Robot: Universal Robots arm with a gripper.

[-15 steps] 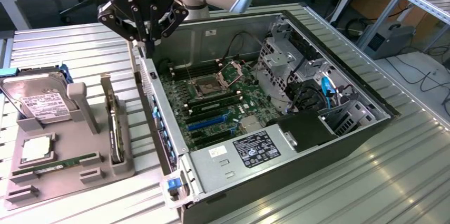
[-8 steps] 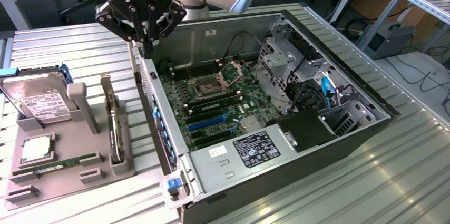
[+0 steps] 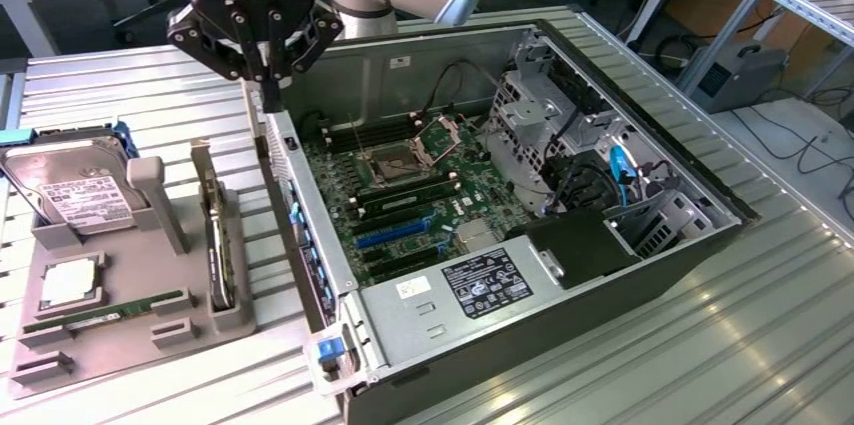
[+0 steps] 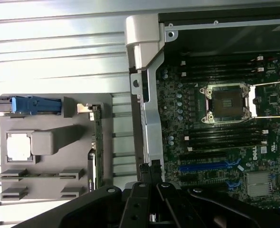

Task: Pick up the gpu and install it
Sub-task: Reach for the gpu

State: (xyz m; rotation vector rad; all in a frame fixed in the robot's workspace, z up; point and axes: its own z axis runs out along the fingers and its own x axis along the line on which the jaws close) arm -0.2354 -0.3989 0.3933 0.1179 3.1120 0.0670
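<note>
**Gripper shut over case wall, gpu in holder**

- The black gripper (image 3: 272, 95) (image 4: 151, 167) points straight down with its fingertips pressed together. Nothing is between them.
- The tips sit at the rim of the silver side wall (image 3: 287, 205) (image 4: 151, 128) of the open grey computer case, towards that wall's far end. This wall is on the exterior view's left. Whether the tips touch the rim cannot be told.
- Just right of the wall, inside the case, lies the green motherboard (image 3: 414, 195) (image 4: 216, 142). It carries a square silver processor socket (image 3: 400, 157) (image 4: 224, 102) and a long blue expansion slot (image 3: 387, 235) (image 4: 201, 166). No card sits in the blue slot.
- Left of the wall, outside the case, stands a grey moulded parts holder (image 3: 174, 325) (image 4: 59, 133).
- The gpu (image 3: 214, 245) (image 4: 96, 152) is a thin dark card with a silver bracket at its far end. It stands on edge in the holder's slot nearest the case. It is nearer than the gripper, to its left, and clear of it.
- Further left in the holder:
  - a silver hard drive with a white label (image 3: 74, 195), leaning upright at the far end;
  - a square silver processor chip (image 3: 67, 285) (image 4: 18, 145), lying flat;
  - a narrow green memory stick (image 3: 114, 307) (image 4: 35, 175), just near of the chip.
- Case and holder both rest on a ribbed metal table (image 3: 667, 345) (image 4: 59, 47).
</note>
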